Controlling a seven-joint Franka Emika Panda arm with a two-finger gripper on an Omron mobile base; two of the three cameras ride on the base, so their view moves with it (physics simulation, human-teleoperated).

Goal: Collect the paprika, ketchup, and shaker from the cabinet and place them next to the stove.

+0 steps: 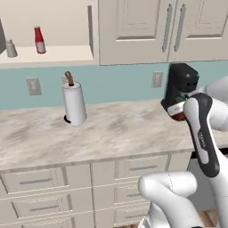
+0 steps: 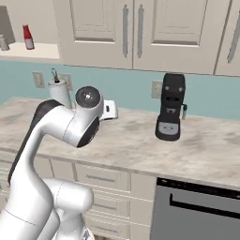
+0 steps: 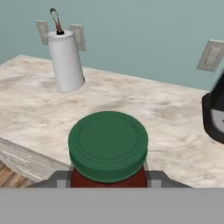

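Observation:
My gripper (image 3: 108, 179) is shut on the paprika (image 3: 108, 151), a squat dark red jar with a green cap, held upright above the counter. From the left base view the jar (image 1: 177, 111) peeks out beside my forearm, in front of the coffee machine. The ketchup (image 1: 39, 40) (image 2: 28, 37) stands on the open shelf of the cabinet (image 1: 53, 54), far to the upper left. The small grey shaker (image 1: 11, 49) (image 2: 3, 43) stands left of it on the same shelf. The stove is out of view.
A black coffee machine (image 1: 180, 82) (image 2: 171, 108) stands against the wall on the marble counter (image 1: 111, 129). A white paper towel roll (image 1: 74, 103) (image 3: 65, 61) stands under the shelf. Closed cabinet doors (image 1: 133, 26) hang above. A grey appliance front (image 2: 197, 211) sits below the counter.

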